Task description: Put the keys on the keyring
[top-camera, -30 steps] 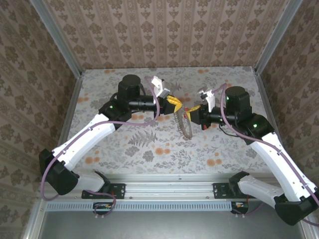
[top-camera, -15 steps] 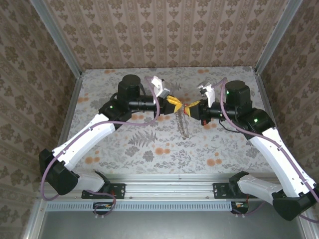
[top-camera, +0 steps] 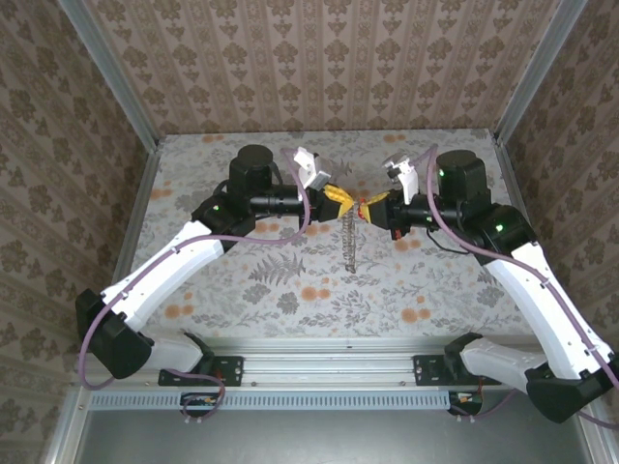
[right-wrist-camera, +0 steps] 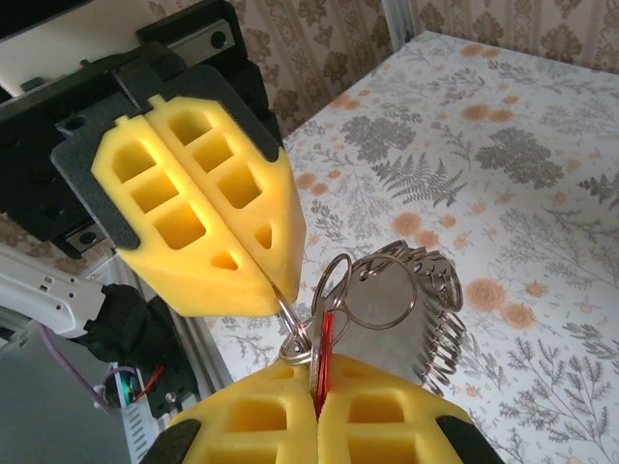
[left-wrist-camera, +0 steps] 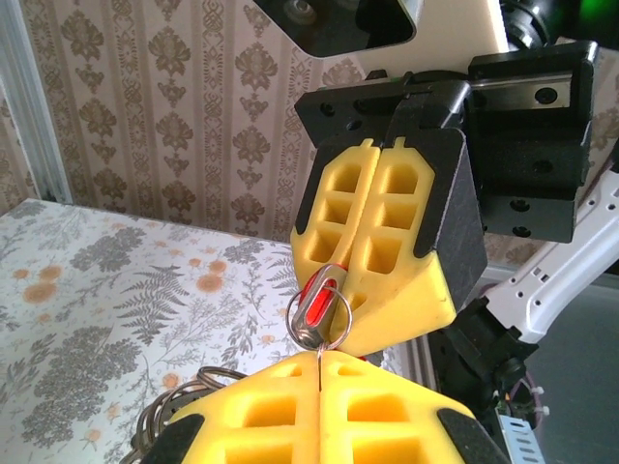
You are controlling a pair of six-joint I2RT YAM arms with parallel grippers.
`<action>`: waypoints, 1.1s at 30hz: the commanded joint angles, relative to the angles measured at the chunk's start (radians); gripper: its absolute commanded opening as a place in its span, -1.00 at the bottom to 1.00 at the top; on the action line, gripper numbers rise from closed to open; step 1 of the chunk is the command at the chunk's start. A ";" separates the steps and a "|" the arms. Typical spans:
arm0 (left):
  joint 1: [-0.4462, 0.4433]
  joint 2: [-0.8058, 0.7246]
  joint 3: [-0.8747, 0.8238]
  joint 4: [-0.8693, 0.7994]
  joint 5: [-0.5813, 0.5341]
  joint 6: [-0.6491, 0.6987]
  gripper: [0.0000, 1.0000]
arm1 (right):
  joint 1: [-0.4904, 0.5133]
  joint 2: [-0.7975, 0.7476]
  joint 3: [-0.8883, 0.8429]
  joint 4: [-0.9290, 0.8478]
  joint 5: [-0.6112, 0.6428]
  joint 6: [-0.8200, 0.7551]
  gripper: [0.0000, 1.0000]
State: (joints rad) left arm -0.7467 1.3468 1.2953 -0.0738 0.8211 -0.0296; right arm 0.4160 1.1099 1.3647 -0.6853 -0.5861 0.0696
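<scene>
Whereas a gap parted them a second ago, the right gripper (top-camera: 371, 204), pinching the red-headed key (right-wrist-camera: 326, 350), now meets tip-to-tip the level left gripper (top-camera: 348, 203) clamped on the hanging keyring (top-camera: 350, 242).

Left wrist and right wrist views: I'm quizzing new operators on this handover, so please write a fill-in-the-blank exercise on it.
1. The key held in the right gripper has a ___ head.
2. The left gripper is shut on the wire of the ___.
3. The fingers of both grippers are coloured ___.
Missing words: red; keyring; yellow.
</scene>
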 commanded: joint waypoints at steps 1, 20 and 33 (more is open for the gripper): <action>-0.004 -0.018 -0.014 0.015 -0.048 0.004 -0.81 | -0.001 0.034 0.066 -0.098 0.060 -0.031 -1.00; 0.102 -0.154 -0.171 0.079 -0.413 -0.082 -0.46 | 0.000 0.217 0.198 -0.279 0.227 -0.068 -1.00; 0.199 -0.228 -0.255 0.058 -0.497 -0.134 -0.30 | -0.003 0.565 0.436 -0.226 0.254 -0.069 -1.00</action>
State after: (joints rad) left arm -0.5644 1.1469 1.0550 -0.0216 0.3443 -0.1383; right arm 0.4160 1.6051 1.6943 -0.9390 -0.3565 0.0208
